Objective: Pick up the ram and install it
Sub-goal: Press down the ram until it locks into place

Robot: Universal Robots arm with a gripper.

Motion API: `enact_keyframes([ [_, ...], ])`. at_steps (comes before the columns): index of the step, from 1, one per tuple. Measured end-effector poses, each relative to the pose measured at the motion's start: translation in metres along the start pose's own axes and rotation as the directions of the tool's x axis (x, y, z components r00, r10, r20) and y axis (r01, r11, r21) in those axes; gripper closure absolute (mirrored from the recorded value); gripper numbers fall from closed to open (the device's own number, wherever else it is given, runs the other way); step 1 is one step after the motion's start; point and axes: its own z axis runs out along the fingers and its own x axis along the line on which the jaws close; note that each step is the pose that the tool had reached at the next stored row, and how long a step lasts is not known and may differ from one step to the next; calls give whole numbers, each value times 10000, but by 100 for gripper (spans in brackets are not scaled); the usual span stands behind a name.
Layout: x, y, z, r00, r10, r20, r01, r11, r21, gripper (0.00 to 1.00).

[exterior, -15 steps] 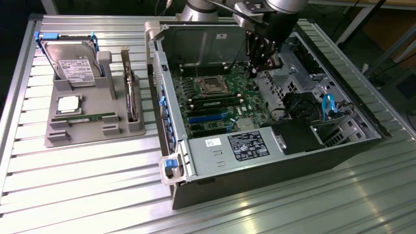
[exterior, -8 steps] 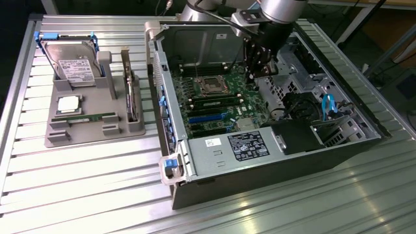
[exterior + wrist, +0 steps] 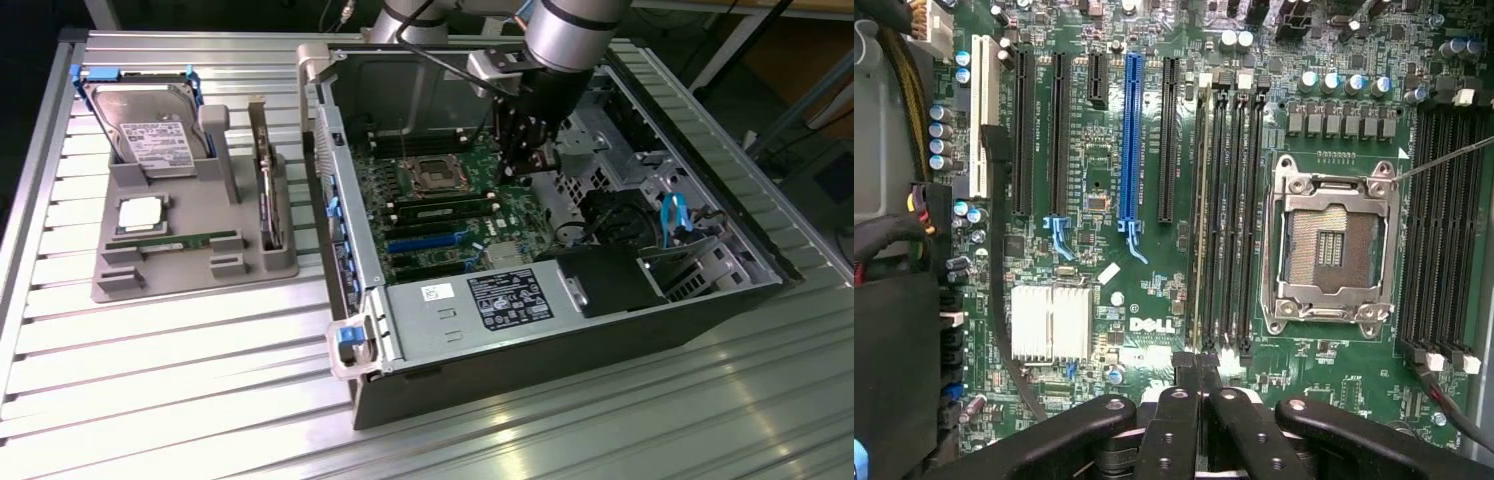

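Observation:
A ram stick (image 3: 174, 240), thin and green, lies flat in the grey tray (image 3: 120, 285) at the exterior view's left. Another green ram stick (image 3: 1200, 200) stands seated in one of the black memory slots on the motherboard (image 3: 1154, 300); it is also the green strip (image 3: 447, 212) inside the open case. My gripper (image 3: 530, 170) hangs low inside the case, just past the end of those slots. In the wrist view my gripper (image 3: 1199, 372) is shut, its fingertips pressed together over the slot ends, with nothing visible between them.
The tray also holds a silver hard drive (image 3: 150, 125), a square processor (image 3: 142, 213) and an upright card (image 3: 271, 195). The empty processor socket (image 3: 1334, 245) lies beside the slots. A power supply (image 3: 494, 295), black fan and cables (image 3: 674, 220) crowd the case.

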Motion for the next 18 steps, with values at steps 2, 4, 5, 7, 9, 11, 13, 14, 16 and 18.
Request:
enact_keyframes([
  [2, -1, 0, 18, 10000, 0, 4, 0, 10000, 2, 89],
  [4, -1, 0, 83, 10000, 0, 2, 0, 10000, 1, 89],
  [5, -2, 1, 140, 10000, 1, 2, -1, 10000, 1, 89],
  [7, -2, 1, 184, 10000, 0, 2, 0, 10000, 0, 89],
  [9, -3, 5, 184, 10000, -5, 0, 5, 10000, 0, 89],
  [11, -6, 76, 203, 10000, -18, 20, 18, 10000, 2, 89],
  [13, -6, 76, 209, 10000, -18, 22, 18, 10000, 2, 89],
  [14, -7, 76, 217, 10000, -18, 23, 18, 10000, 3, 89],
  [16, -7, 76, 233, 10000, -18, 23, 18, 10000, 4, 89],
  [18, -7, 76, 247, 10000, -18, 23, 18, 10000, 4, 89],
])
